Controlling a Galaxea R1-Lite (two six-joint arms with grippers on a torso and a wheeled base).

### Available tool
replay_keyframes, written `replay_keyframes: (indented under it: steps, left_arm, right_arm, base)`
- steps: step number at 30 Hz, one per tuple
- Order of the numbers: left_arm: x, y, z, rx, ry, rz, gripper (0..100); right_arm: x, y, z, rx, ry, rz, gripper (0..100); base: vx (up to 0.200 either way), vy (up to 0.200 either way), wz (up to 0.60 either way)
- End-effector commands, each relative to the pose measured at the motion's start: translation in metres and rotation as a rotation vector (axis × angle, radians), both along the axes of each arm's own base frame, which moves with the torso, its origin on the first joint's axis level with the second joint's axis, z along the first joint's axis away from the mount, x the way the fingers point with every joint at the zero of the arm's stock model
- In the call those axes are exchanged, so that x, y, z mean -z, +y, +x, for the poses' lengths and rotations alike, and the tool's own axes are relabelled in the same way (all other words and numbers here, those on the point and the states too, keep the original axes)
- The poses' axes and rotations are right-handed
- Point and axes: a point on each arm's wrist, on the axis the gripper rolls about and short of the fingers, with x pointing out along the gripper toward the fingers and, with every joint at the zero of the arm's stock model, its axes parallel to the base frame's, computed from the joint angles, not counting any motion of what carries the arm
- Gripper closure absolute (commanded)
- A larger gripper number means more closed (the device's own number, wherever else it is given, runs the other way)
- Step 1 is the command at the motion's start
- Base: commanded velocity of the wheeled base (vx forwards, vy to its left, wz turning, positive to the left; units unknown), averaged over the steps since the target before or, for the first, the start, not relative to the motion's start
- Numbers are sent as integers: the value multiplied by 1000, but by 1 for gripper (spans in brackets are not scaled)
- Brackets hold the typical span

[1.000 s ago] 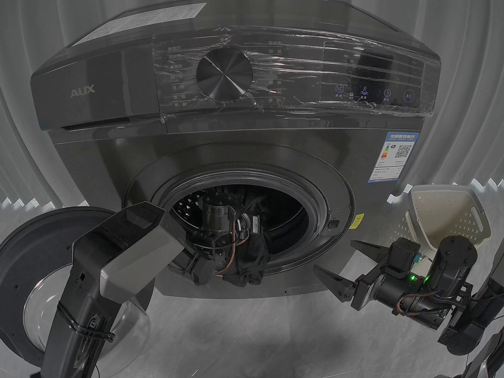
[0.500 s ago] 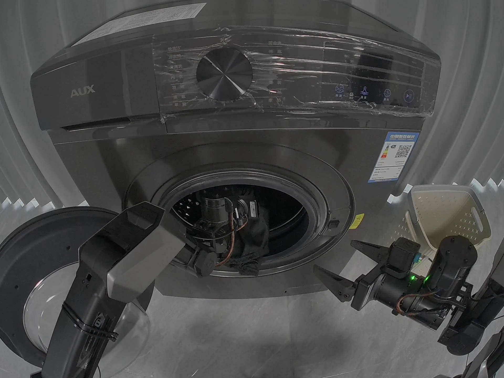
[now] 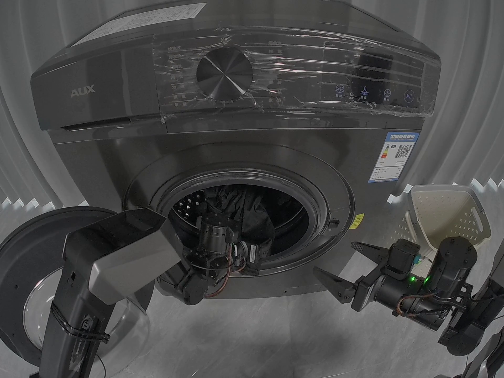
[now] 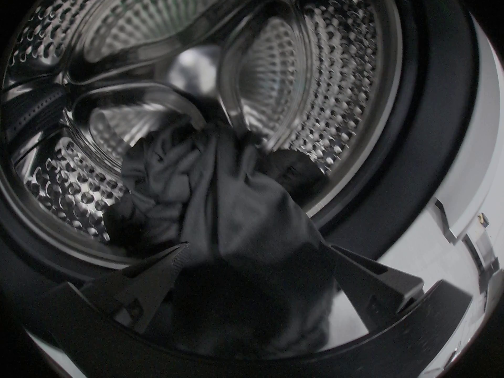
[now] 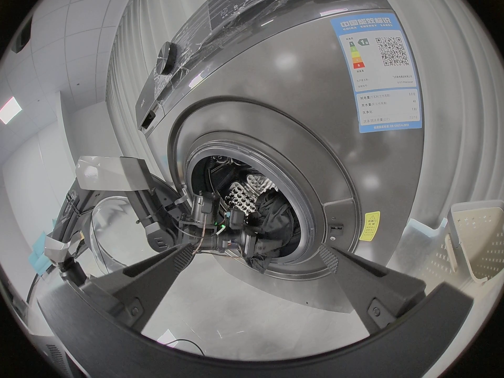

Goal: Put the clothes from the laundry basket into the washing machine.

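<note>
Inside the drum [image 4: 325,80] of the washing machine [image 3: 294,148], toward 6 o'clock of the round opening: a dark garment [image 4: 231,211]. Charcoal and matte, crumpled into soft folds with a twisted ridge along one side. Heaped against the perforated steel wall, the near end trailing down to the lower lip of the black door seal [image 4: 415,148].

Just outside that lip, at 7 o'clock of the opening in the head view: the left gripper [image 4: 251,246]. Fingers spread wide on either side of the cloth's near end, pinching nothing.

Low at 4 o'clock of the head view, well apart from the garment: the right gripper [image 3: 334,256], likewise splayed wide with nothing held.

Behind it at 3 to 4 o'clock, beside the machine: the pale perforated laundry basket [image 3: 446,216], tipped toward the camera. At 8 o'clock, swung fully open: the round glass door [image 3: 31,258].
</note>
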Motion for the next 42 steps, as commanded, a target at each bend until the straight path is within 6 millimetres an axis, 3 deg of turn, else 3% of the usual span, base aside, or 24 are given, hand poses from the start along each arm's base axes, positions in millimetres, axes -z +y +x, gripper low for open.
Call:
replay_keyframes:
  steps: [1,11,12,20,23,28,33,42]
  left_arm:
    - [-5,-3,-13,37,24,11,0]
    - [20,3,-7,28,47,64,0]
    - [20,2,-6,29,44,64,100]
    - [1,-4,9,-3,-45,12,100]
    - [-17,-9,23,-57,-149,-42,100]
    - [-28,-8,44,-111,-250,-94,100]
    - [-30,-10,61,-156,-317,-127,100]
    - [-22,-9,66,-160,-315,-123,100]
  right_arm:
    - [0,1,-1,-3,2,-1,0]
    - [0,1,0,-3,-1,1,0]
    - [-1,1,0,-3,-3,3,0]
    - [-1,1,0,-3,-5,5,0]
    - [-1,1,0,-3,-5,5,0]
    - [-1,1,0,-3,-5,5,0]
    - [-1,1,0,-4,-5,5,0]
    - [0,1,0,-4,-3,3,0]
  base:
    - [0,0,0]
    - [0,0,0]
    - [0,0,0]
    - [0,0,0]
    - [0,0,0]
    - [0,0,0]
    - [0,0,0]
    - [0,0,0]
